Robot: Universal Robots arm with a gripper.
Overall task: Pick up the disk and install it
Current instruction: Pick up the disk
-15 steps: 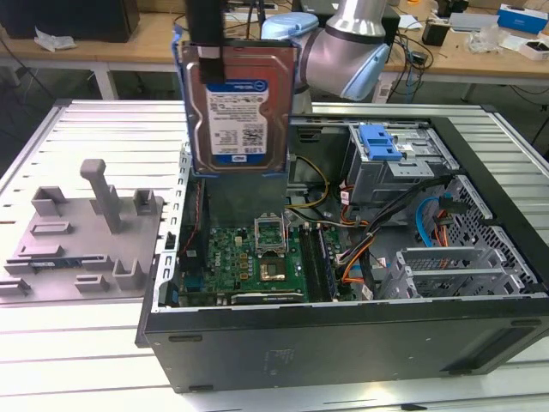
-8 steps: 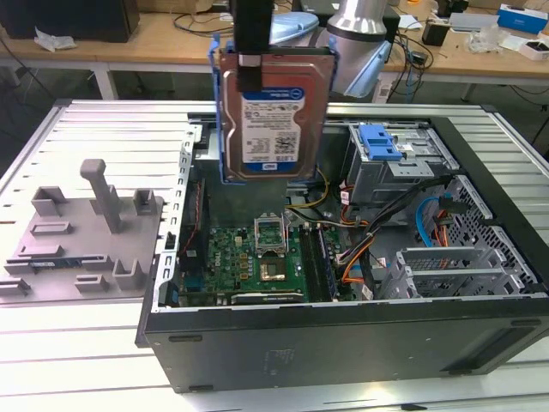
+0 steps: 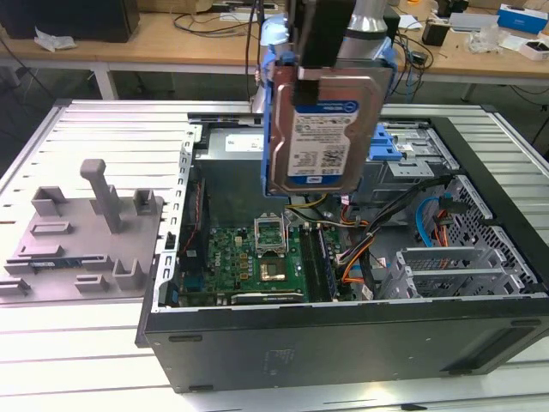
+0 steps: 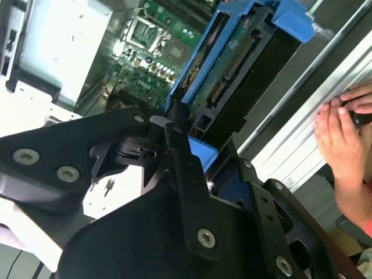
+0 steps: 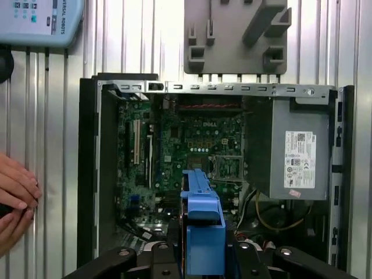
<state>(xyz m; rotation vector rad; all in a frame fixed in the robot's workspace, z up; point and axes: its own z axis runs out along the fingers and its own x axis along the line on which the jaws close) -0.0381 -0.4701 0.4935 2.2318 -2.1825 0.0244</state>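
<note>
Black metal gripper point(image 3: 319, 51) hangs below the grey arm wrist point(image 3: 364, 43), pointing straight down. Both black linkage fingers point(image 4: 183, 174) are closed on the top end of the silver, blue-framed disk point(image 3: 322, 129); it hangs vertical, clear of everything underneath.

I count 1 disk point(image 3: 322, 129) and 1 gripper point(image 3: 310, 75) on my arm. There is 1 open computer case point(image 3: 343, 343), with 1 motherboard point(image 3: 257, 257), 1 power supply point(image 5: 293, 151) and 1 empty blue carrier point(image 3: 401, 144) at its far side. On the exterior view's left I count 1 grey fixture plate point(image 3: 77, 249) with 1 tall post point(image 3: 105, 196). The first wrist view adds 1 teach pendant point(image 5: 35, 20) and what look like 2 hands point(image 5: 16, 186) of 1 person.
</note>
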